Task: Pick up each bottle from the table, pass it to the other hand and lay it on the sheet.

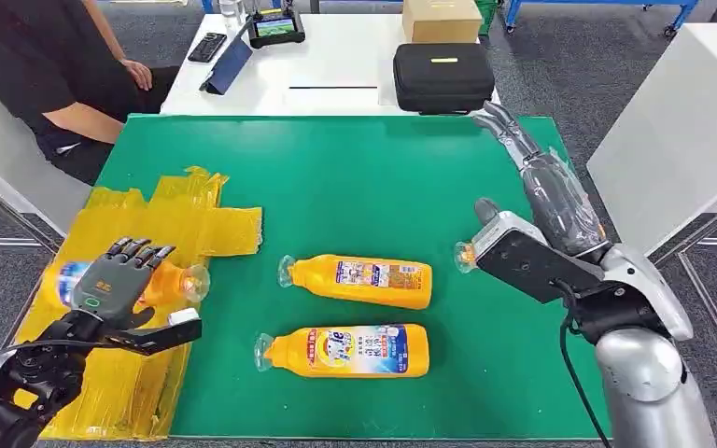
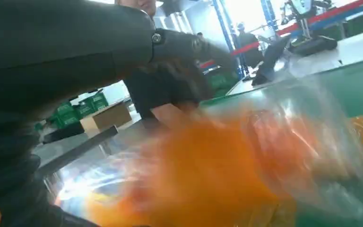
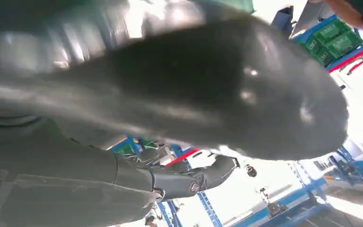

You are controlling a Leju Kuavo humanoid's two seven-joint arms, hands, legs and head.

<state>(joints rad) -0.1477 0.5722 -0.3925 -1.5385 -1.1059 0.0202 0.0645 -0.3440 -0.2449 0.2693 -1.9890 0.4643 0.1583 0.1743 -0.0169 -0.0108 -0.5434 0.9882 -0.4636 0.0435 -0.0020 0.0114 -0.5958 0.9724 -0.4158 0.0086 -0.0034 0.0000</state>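
An orange bottle [image 1: 175, 282] with a blue label lies on the yellow sheet [image 1: 196, 219] at the table's left. My left hand [image 1: 117, 278] hovers open above it, fingers stretched out. In the left wrist view the bottle [image 2: 203, 184] is a close orange blur under a dark finger [image 2: 189, 45]. Two more orange bottles lie on the green mat: one [image 1: 359, 280] mid-table and one [image 1: 345, 350] nearer me. My right hand [image 1: 546, 182] hovers over the mat's right side, fingers stretched out and holding nothing. A clear bottle cap [image 1: 465, 254] peeks out beside that wrist.
A person in black [image 1: 47, 75] sits at the far left corner. Behind the green mat [image 1: 364, 177], a white table holds a black case [image 1: 442, 77], a cardboard box [image 1: 441, 19], a tablet [image 1: 275, 26] and a remote [image 1: 207, 47].
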